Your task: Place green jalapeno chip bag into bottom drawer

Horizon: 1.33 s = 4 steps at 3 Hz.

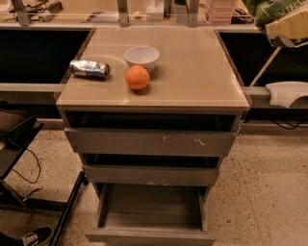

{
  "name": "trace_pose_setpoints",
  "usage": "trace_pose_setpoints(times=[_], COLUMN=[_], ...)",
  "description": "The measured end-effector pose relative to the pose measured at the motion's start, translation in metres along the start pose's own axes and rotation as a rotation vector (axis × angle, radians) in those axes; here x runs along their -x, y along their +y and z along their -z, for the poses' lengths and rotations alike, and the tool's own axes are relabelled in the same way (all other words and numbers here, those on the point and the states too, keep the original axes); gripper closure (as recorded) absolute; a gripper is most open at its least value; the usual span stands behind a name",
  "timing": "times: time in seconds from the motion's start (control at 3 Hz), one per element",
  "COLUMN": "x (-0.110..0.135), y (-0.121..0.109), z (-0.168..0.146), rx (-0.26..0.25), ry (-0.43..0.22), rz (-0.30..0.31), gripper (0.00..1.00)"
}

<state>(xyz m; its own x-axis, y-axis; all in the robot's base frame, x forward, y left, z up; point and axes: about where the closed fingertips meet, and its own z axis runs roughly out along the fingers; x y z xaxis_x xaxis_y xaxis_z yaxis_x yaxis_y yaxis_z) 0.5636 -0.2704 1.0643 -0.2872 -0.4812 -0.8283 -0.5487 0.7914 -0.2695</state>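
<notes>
One bag [275, 8], green and crinkled, hangs high at the far right, off the cabinet and past its right edge, partly cut off from where I stand. Just under it is the gripper [288, 28], its pale fingers clamped on the bag's lower side and holding it in the air, well above the floor and well apart from the drawers.

Low at the front, the bottom drawer [149, 236] stands pulled out, its wide box showing bare wood. Above it the middle drawer [150, 175] is out a little, and the top drawer [149, 142], scuffed on its face, is also ajar, with a dark gap over it.

On the tan top [202, 72] sit a white bowl [141, 56], an orange [137, 77] just in front of it and almost touching, and a crushed silver can [90, 68] lying on its side to the left. A black shoe [36, 236] rests on the speckled floor at the lower left.
</notes>
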Motion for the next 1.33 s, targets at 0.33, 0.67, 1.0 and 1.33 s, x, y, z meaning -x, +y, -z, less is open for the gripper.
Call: trace_pose_setpoints(times=[0.33,0.67,1.0,1.33], x=[0.003,0.002,-0.024,-0.101], y=[0.031,0.031,0.046,0.076], z=[0.032,0.032,0.025,0.007], rx=[-0.023,-0.024,-0.032,-0.013], ry=[0.042,0.043,0.086,0.203], rz=[0.031,0.031,0.008,-0.165], gripper=[1.00,1.00,1.00,1.00])
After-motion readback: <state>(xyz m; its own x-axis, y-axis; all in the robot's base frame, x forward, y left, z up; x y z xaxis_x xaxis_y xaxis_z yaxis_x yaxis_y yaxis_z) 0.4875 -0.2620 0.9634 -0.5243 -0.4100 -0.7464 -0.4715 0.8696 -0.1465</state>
